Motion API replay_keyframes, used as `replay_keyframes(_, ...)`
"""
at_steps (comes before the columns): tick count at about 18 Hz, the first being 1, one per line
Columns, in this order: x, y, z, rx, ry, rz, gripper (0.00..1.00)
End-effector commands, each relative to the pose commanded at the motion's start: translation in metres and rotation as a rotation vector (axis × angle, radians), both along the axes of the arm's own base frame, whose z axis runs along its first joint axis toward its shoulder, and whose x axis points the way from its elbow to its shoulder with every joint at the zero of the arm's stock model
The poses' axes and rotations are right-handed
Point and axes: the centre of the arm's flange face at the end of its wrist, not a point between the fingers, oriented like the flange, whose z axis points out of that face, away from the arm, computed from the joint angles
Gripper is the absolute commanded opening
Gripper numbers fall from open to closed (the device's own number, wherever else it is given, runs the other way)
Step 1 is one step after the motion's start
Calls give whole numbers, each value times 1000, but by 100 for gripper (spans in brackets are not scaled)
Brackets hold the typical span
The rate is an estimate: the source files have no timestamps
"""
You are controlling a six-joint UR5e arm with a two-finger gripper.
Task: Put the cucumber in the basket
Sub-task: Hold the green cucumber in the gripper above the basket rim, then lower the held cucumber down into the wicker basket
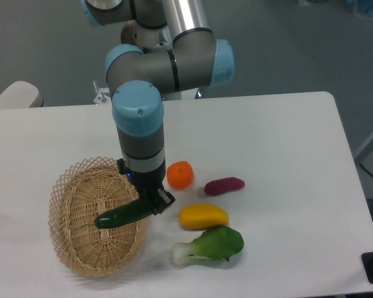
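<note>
Hidden: my fingertips, masked by my wrist housing and the cucumber itself; my upper arm, cut off at the frame's top edge.

My gripper (154,206): clenched on the cucumber (123,215), gripping its right end.

Cucumber: dark green, glossy, running leftward and slightly down from my fingers, over the basket's interior. Whether its free end touches the weave, I cannot tell.

Basket (74,254): oval wicker with lattice rim, to the left of and below my gripper.

Orange (180,175): just right of my wrist.

Purple sweet potato (224,185): further right.

Yellow mango-like fruit (202,216): right of my gripper, near.

Bok choy (211,244): below and right.

White table (286,136): beneath all.
</note>
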Motion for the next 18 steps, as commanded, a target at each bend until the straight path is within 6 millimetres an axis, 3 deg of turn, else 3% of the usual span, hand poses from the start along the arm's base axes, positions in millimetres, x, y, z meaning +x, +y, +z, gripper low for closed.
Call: replay_keyframes(18, 6, -8, 16, -45, 83, 18, 13)
